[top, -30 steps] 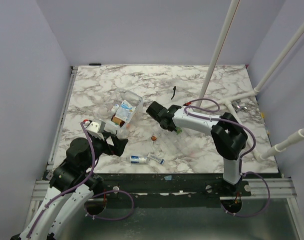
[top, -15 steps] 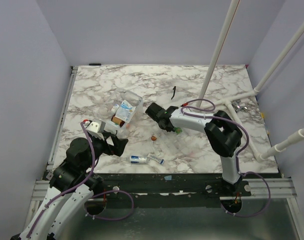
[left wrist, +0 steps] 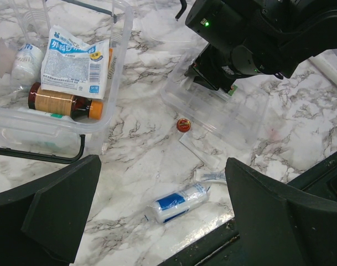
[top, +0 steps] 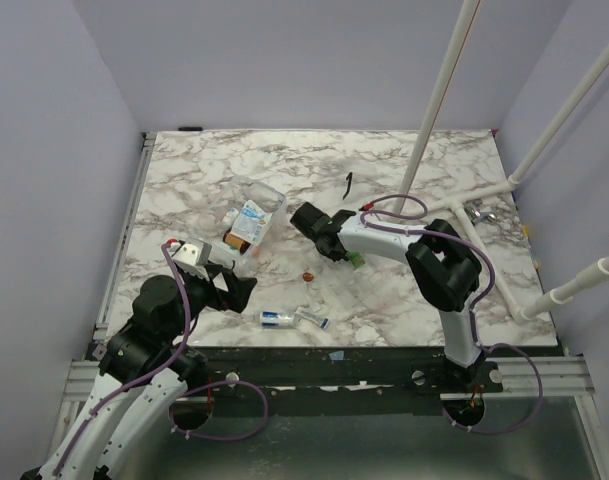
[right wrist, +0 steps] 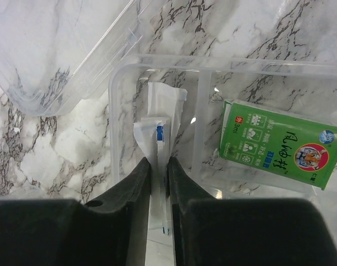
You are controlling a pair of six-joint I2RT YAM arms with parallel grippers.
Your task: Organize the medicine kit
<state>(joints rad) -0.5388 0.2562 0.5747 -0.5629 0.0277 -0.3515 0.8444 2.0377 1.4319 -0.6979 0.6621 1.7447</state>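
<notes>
The medicine kit [left wrist: 117,83] is a clear box with a black handle, lying open at the left and holding a white-blue packet [left wrist: 74,62] and an amber bottle [left wrist: 57,104]; from above it [top: 274,200] sits left of centre. My right gripper [right wrist: 159,160] points down into a separate clear divided tray [right wrist: 119,77], jaws narrowly apart and shut on a thin white packet with a blue mark [right wrist: 157,130]. A green carton [right wrist: 281,143] lies in the neighbouring compartment. My left gripper [left wrist: 162,205] hangs wide open above a blue-white bandage roll [left wrist: 176,202], holding nothing.
A small red cap [left wrist: 183,124] and a flat white sachet [left wrist: 212,176] lie loose near the roll. A clear lid [right wrist: 57,55] lies beside the tray. A black clip [top: 349,184] rests farther back. White poles [top: 434,110] rise at the right. The table's front edge is close to the roll.
In the top view the right arm has swung slightly left, its elbow moving inward over the tray. The left arm has not moved.
</notes>
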